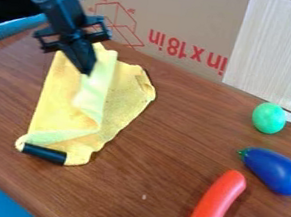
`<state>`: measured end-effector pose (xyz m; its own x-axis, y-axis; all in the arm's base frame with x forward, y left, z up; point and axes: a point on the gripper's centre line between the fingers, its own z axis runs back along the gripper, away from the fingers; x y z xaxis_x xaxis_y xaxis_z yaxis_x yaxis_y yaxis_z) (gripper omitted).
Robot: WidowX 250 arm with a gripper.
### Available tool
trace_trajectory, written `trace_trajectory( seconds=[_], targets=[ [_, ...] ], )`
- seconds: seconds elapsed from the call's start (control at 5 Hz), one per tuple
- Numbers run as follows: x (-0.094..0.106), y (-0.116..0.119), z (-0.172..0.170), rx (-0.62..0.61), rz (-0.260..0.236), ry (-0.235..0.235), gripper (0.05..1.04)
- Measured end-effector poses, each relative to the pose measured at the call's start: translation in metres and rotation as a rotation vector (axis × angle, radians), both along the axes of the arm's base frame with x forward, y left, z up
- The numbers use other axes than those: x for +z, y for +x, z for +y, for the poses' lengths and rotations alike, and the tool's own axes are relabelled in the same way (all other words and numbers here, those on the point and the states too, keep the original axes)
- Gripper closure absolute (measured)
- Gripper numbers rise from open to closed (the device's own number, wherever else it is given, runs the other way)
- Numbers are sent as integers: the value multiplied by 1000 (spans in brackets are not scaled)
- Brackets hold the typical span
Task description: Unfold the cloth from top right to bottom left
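Find yellow cloth on left side of worktop, rumpled, partly folded over itself. See pincer over its upper part; closed on a lifted fold. Note black cylinder at cloth's near edge. Log at right: green ball, blue eggplant, red sausage.

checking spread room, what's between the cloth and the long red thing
Between cloth and red thing, the camera view shows brown tabletop and a tiny pale speck.
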<state>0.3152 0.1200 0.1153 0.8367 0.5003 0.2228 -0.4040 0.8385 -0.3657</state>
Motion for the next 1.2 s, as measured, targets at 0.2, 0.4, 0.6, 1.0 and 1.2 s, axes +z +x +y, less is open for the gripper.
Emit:
trace_trajectory(
  seconds=[0.2, 0.4, 0.6, 1.0, 1.2],
  targets=[
    [4, -22, 18, 4, 56, 58, 1031],
    [-4, -33, 38, 66, 141, 162, 1031],
    [-27, -36, 53, 141, 251, 271, 1031],
    [-48, -36, 75, 282, 409, 384, 1031],
    [-46, -48, 79, 312, 461, 352, 1031]
  ],
)
